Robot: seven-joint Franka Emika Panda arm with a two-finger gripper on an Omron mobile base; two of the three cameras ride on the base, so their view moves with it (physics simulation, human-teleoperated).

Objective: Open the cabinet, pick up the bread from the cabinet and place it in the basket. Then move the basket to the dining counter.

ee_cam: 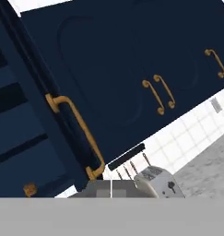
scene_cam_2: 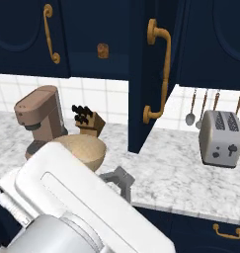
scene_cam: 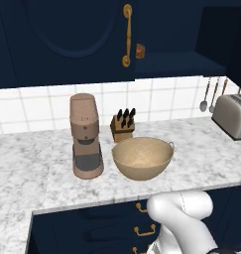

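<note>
Cabinet [scene_cam: 67, 44] sat up top. Its L door was closed, w/ handle [scene_cam: 127, 34]. Its R door [scene_cam_2: 141, 99] was swung out, edge-on in the right base view, so the opening step looked done.

On the counter [scene_cam: 42, 163], L to R:
- 1 coffee machine [scene_cam: 86, 136]
- 1 knife block [scene_cam: 123, 126]
- 1 basket [scene_cam: 143, 158], just beside both, w/ nothing in it
- 1 toaster [scene_cam: 231, 115], well apart at far R

Bread [scene_cam: 140, 51]: 1 small brown lump on the cabinet's lower shelf, just R of the closed door's edge and above the knife block. It also showed as a speck low-left in the hand view [ee_cam: 29, 189].

Gripper [scene_cam_2: 119, 179] was low, in front of the counter edge, near the basket and well below the bread. Jaws were closed w/ nothing btwn them, so they'd need reopening before any grab.

Handling (my guess):
- **Bread:** light and crusty-stiff, w/ a rough surface that prob. won't slip, and it could crumble if squeezed hard. Best pinched across its middle from the front, keeping clear of the shelf and door edge.
- **Basket:** light but wide, too wide to span. Take it at the rim or by a small rim handle [scene_cam: 170, 144]. It could tip if lifted from 1 side.

Other counts:
- **Door handles on this cabinet:** 2
- **More handles on the next doors (hand view):** 3
- **Utensils [scene_cam_2: 204, 109] hanging by the toaster:** 4
- **Drawer pulls [scene_cam: 144, 229] under the counter (left base view):** 3
</note>
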